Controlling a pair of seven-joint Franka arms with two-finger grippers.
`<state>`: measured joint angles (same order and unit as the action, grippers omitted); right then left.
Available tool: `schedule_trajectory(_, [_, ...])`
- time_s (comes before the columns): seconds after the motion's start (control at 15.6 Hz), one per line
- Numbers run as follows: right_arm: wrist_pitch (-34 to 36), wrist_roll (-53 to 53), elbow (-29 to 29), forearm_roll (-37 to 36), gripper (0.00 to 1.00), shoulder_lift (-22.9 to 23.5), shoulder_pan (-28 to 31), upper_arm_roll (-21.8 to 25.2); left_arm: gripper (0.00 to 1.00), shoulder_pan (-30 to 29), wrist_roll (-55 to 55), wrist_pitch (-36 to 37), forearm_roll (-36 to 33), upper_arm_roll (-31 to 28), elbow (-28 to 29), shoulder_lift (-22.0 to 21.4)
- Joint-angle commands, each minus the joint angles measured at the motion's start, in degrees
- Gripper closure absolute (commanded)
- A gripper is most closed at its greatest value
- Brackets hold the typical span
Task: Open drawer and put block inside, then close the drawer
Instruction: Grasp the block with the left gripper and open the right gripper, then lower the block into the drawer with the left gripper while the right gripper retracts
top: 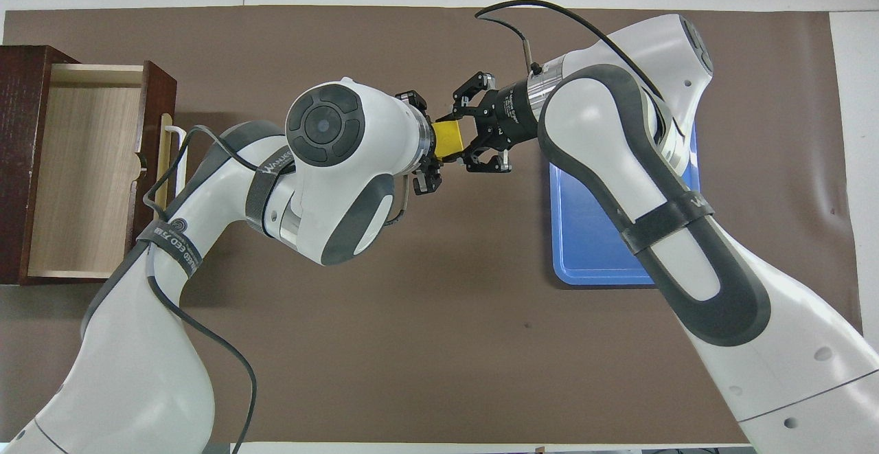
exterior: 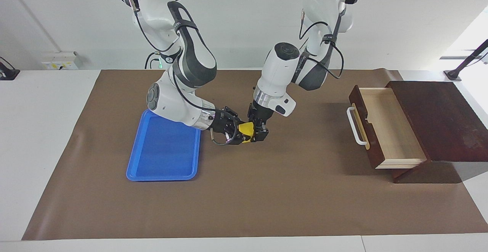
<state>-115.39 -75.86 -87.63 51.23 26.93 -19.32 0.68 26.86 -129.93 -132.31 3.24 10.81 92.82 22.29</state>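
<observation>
The block (exterior: 246, 129), a small yellow cube, is held up over the brown mat between the two grippers, about midway along the table. My right gripper (exterior: 237, 130) reaches in slanting down from the blue tray's side and is shut on the block (top: 450, 139). My left gripper (exterior: 260, 134) points down right beside the block and touches it; it is shut on the block too. The drawer (exterior: 385, 128) of the dark cabinet (exterior: 438, 118) at the left arm's end of the table is pulled open. Its pale wood interior (top: 82, 172) is bare, and its white handle (exterior: 355, 126) faces the middle of the table.
A flat blue tray (exterior: 164, 149) lies on the mat toward the right arm's end, partly under the right arm (top: 659, 186). A brown mat (exterior: 267, 198) covers most of the white table.
</observation>
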Motion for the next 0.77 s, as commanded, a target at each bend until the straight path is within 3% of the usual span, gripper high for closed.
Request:
schedule_trajectory(0.0, [0.26, -2.71, 0.45, -0.86, 0.52, -0.48, -0.19, -0.07, 1.0, -0.05, 0.38, -0.06, 0.63, -0.53, 1.14, -0.93])
schedule_trajectory(0.06, [0.08, -3.49, 0.45, -1.3, 0.01, -0.48, -0.28, -0.07, 1.0, -0.14, 0.46, 0.12, 0.63, -0.53, 1.05, -1.01])
schedule_trajectory(0.45, [0.43, -3.77, 1.06, -1.48, 0.0, -0.48, 0.59, -0.07, 1.0, -3.21, 5.81, 5.46, 0.54, -0.53, 0.96, -2.94])
schedule_trajectory(0.71, [2.97, -3.33, 1.85, -2.44, 0.0, -1.44, 3.3, 0.64, 1.0, -10.4, 16.16, 17.3, 1.24, -0.35, -2.27, -5.5])
